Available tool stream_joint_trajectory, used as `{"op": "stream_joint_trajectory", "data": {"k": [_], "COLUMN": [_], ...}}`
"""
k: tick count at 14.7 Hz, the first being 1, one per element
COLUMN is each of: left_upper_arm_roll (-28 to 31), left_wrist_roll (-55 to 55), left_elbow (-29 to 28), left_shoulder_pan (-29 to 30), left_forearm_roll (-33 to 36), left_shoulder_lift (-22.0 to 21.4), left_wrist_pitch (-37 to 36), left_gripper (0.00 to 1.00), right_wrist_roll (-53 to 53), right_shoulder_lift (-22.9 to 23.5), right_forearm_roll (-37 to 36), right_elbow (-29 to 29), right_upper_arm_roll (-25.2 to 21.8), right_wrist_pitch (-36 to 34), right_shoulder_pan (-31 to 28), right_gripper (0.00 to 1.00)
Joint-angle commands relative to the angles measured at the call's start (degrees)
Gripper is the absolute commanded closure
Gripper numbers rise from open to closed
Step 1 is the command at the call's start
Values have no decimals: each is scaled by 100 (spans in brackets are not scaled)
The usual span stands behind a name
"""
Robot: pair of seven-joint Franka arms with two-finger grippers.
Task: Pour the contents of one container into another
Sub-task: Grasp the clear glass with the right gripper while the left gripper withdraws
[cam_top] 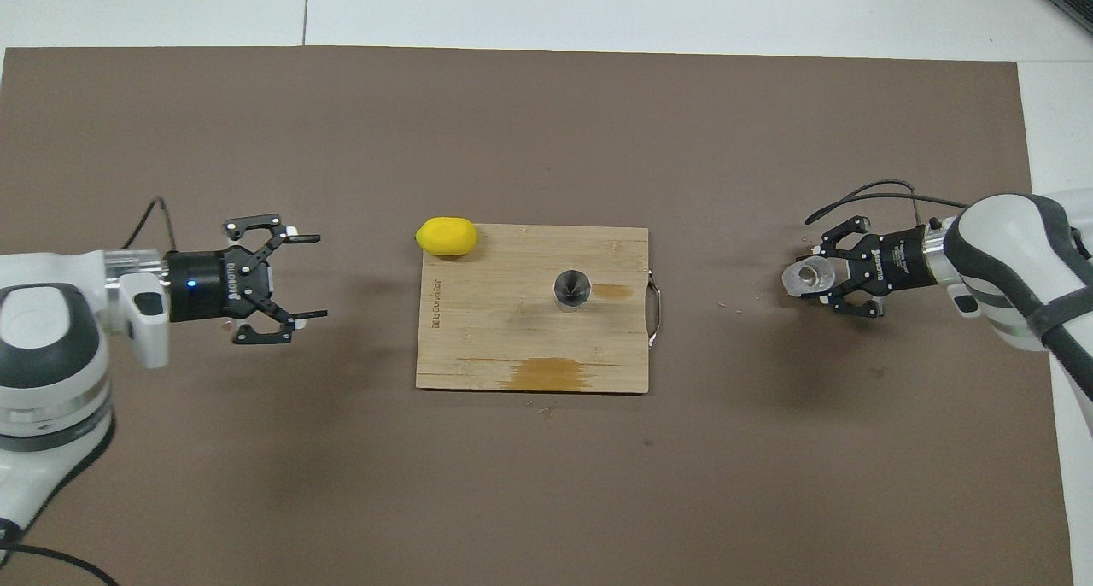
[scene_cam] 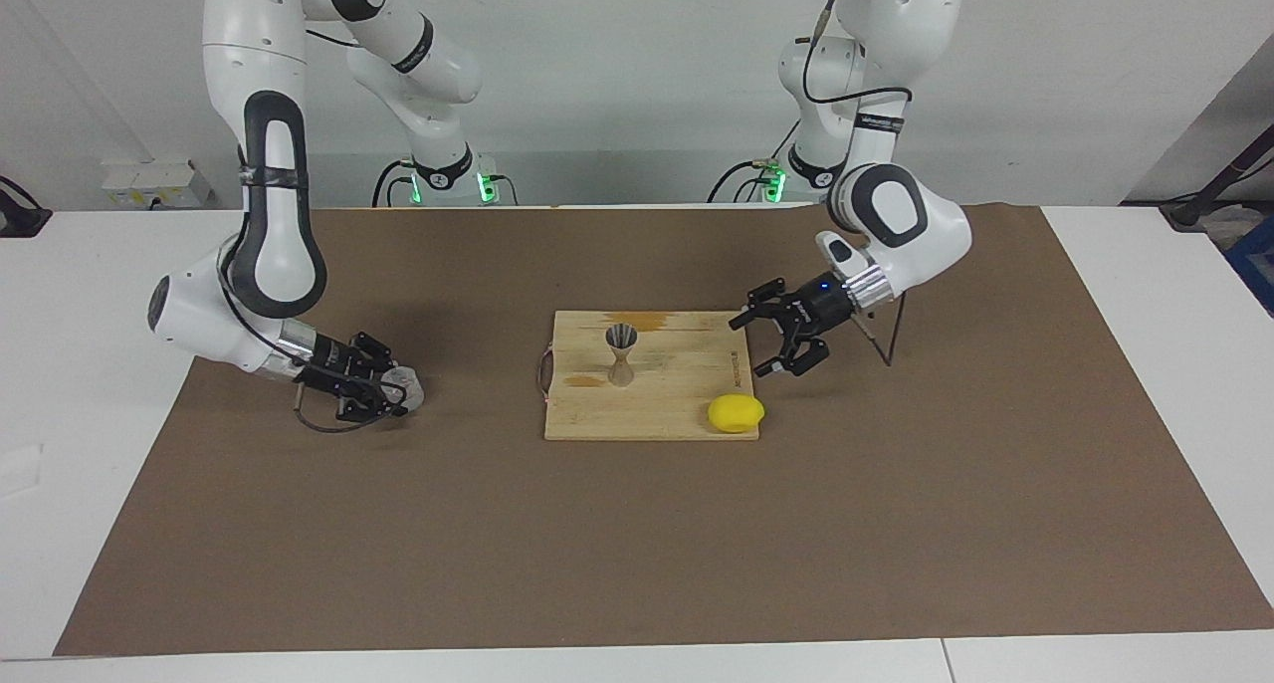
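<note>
A small clear glass cup (scene_cam: 406, 388) (cam_top: 809, 278) sits low over the brown mat toward the right arm's end of the table, and my right gripper (scene_cam: 396, 392) (cam_top: 811, 279) is shut on it. The silvery metal jigger (scene_cam: 622, 354) (cam_top: 570, 288) stands upright on the wooden cutting board (scene_cam: 687, 404) (cam_top: 495, 347). My left gripper (scene_cam: 761, 344) (cam_top: 307, 277) hangs open well above the mat beside the board's edge at the left arm's end, holding nothing.
A yellow lemon (scene_cam: 736, 412) (cam_top: 447, 236) lies at the board's corner farthest from the robots, near the left gripper. A brown mat (scene_cam: 637, 544) (cam_top: 546, 501) covers the table. The board has a metal handle (cam_top: 655, 311) on the side toward the right arm.
</note>
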Motion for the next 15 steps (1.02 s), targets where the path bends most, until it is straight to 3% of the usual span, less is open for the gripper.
{"op": "stream_joint_trajectory", "data": {"k": [1, 4, 7, 11, 15], "left_upper_arm_roll": [-77, -77, -59, -103, -121], "left_wrist_roll": [-445, -1417, -2789, -4599, -6486], "left_elbow": [688, 1726, 2342, 2888, 2863], "left_shoulder_pan": [823, 1273, 1370, 1265, 1274], "left_forearm_roll": [1271, 2380, 3128, 4525, 4695], "left_shoulder_lift": [-25, 37, -68, -587, -675], "left_wrist_pitch": [-813, -1551, -2027, -2054, -2317], "left_gripper": [0, 0, 0, 0, 0], "right_wrist_roll": [235, 691, 1227, 2650, 3610], "right_shoulder_lift": [-400, -567, -620, -620, -699], "right_forearm_roll": [179, 91, -312, -1295, -1772], "right_elbow": [-135, -82, 40, 470, 700], "right_upper_arm_roll": [9, -8, -17, -17, -17], "right_wrist_pitch": [54, 150, 335, 344, 317], "right_shoulder_pan": [89, 572, 1056, 1723, 2242], "right_gripper": [97, 100, 100, 100, 100]}}
